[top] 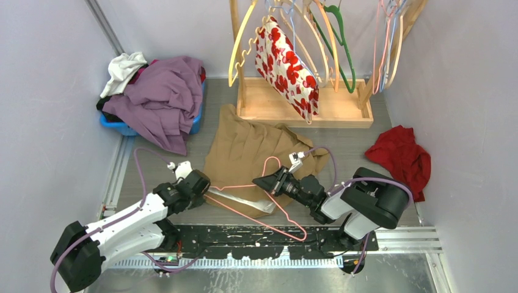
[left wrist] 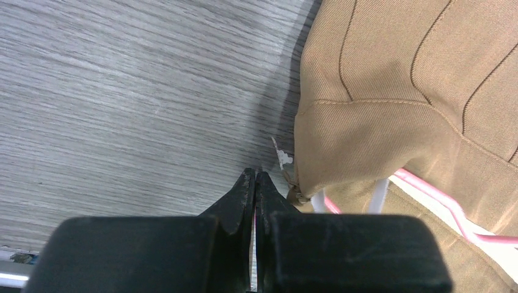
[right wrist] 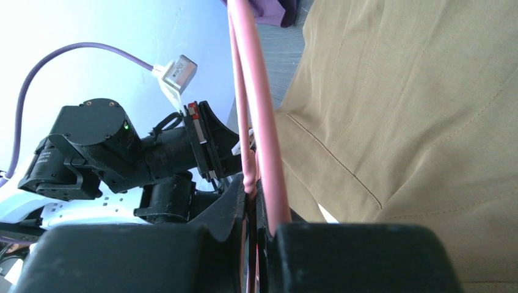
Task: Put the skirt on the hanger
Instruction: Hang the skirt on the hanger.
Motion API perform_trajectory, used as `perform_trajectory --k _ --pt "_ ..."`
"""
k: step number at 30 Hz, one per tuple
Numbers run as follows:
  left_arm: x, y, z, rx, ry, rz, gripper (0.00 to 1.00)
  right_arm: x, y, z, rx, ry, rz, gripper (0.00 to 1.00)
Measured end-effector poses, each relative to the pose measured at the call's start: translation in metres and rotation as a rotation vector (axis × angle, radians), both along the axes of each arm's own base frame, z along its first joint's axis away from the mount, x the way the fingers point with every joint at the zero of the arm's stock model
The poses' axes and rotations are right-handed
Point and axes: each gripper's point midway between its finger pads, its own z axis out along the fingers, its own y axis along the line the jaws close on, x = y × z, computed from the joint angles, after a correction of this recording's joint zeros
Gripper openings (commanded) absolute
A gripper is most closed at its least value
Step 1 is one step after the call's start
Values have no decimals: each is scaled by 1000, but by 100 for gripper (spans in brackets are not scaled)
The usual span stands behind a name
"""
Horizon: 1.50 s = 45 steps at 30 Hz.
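Right fingers (right wrist: 251, 196) clamped on thin pink wire hanger (right wrist: 266, 146), left fingers (left wrist: 255, 182) shut beside tan pleated fabric skirt (top: 244, 149).
On my right wrist view the wire runs straight between the closed fingers. On my left wrist view the fingers are pressed fully together just beside a skirt corner, and I can't tell if they pinch anything. The pink wire slips under that corner. The skirt lies spread on the grey wood-grain tabletop (left wrist: 122, 91), not hung, between the arms and the wooden rack (top: 305, 110) of hangers. A crumpled red cloth (top: 400, 155) lies far right and a blue plastic bin (top: 122, 128) heaped with purple clothes far left.
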Motion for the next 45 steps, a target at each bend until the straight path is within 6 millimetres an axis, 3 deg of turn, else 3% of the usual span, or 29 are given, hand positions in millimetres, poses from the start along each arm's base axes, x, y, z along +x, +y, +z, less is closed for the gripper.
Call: perform_trajectory --k 11,16,22,32,40,45 --pt "2 0 8 -29 -34 14 2 4 -2 11 20 -31 -23 1" --pt "8 6 27 -51 -107 55 11 5 -3 11 11 -44 -29 1" --pt "20 11 45 -31 -157 104 12 9 1 12 -1 -72 -31 1" --pt "34 8 30 18 -119 137 10 16 7 17 -14 -115 -27 1" --pt "42 13 40 -13 -162 174 10 17 12 16 -53 -151 -5 2" --pt "44 18 43 -15 -174 187 9 18 15 25 -100 -210 16 2"
